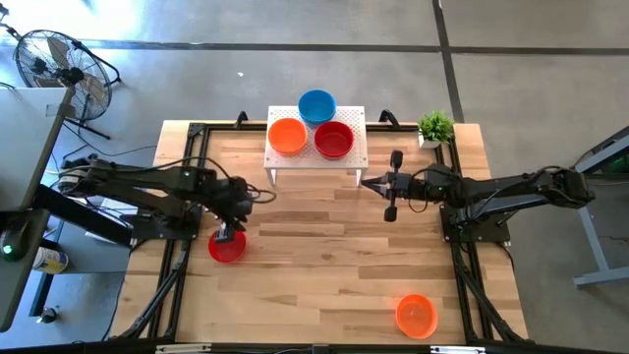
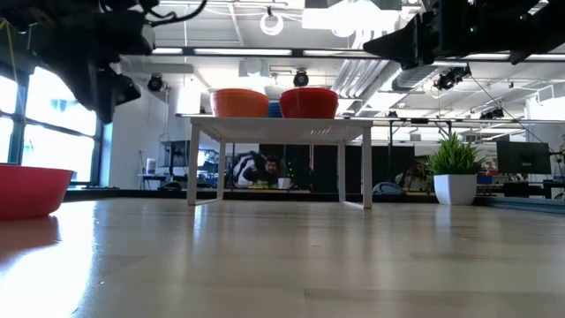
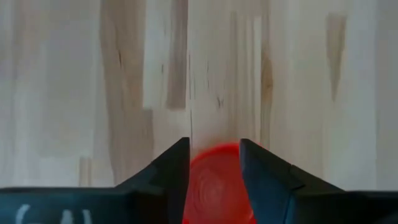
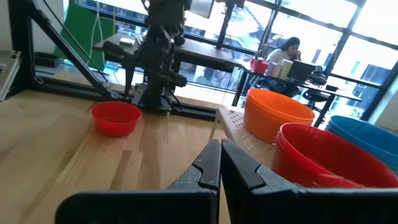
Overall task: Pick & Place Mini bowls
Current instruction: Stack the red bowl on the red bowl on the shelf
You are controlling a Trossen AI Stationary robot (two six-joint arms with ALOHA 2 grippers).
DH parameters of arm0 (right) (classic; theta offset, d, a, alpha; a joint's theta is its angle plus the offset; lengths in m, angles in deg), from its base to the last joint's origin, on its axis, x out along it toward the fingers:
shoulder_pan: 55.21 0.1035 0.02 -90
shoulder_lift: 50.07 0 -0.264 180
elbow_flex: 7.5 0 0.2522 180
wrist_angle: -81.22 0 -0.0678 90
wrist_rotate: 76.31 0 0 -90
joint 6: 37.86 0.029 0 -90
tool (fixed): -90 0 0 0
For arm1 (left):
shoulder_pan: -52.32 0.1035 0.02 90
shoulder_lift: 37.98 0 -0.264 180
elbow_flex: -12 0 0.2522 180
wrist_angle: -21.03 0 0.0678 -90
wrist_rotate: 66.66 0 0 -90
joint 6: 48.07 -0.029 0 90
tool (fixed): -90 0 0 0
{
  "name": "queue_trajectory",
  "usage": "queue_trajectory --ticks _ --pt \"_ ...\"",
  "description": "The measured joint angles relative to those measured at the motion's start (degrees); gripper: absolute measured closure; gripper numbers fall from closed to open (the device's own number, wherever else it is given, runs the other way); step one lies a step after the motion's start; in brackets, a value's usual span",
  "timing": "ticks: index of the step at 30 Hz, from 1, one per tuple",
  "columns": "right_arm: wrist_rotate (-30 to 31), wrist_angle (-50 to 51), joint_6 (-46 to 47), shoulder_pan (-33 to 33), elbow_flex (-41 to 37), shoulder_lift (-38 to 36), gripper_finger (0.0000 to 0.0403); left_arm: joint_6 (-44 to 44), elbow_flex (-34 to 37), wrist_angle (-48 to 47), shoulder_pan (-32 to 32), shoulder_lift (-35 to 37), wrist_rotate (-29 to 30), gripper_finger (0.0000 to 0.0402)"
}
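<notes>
A red mini bowl (image 1: 224, 250) rests upright on its base near the table's left side, also in the low view (image 2: 26, 190) and the right wrist view (image 4: 115, 117). My left gripper (image 1: 228, 234) hangs open just above it, pointing down; the bowl (image 3: 214, 186) shows between its fingertips. An orange mini bowl (image 1: 416, 315) sits near the table's near right corner. On the white stand (image 1: 285, 169) stand a blue bowl (image 1: 316, 106), an orange bowl (image 1: 288, 136) and a red bowl (image 1: 334, 140). My right gripper (image 1: 366, 182) is shut, level, by the stand's right front.
The white perforated stand (image 2: 278, 128) stands on thin legs at the table's far middle. A small green plant (image 1: 435, 126) in a white pot sits at the far right. A fan (image 1: 59, 64) and a person (image 4: 287, 50) are beyond the table. Bare wood lies across the middle.
</notes>
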Motion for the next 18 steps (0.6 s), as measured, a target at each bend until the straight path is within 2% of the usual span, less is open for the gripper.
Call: queue_trajectory --ticks 8,18 --pt "0.0 1.2 -0.1 0.0 0.0 0.0 0.0403 -0.1 0.1 -0.5 -0.1 -7.8 1.0 0.0259" --pt "0.0 1.7 -0.1 0.0 0.0 0.0 0.0403 -2.0 0.1 -0.5 -0.1 -14.6 -0.8 0.0259"
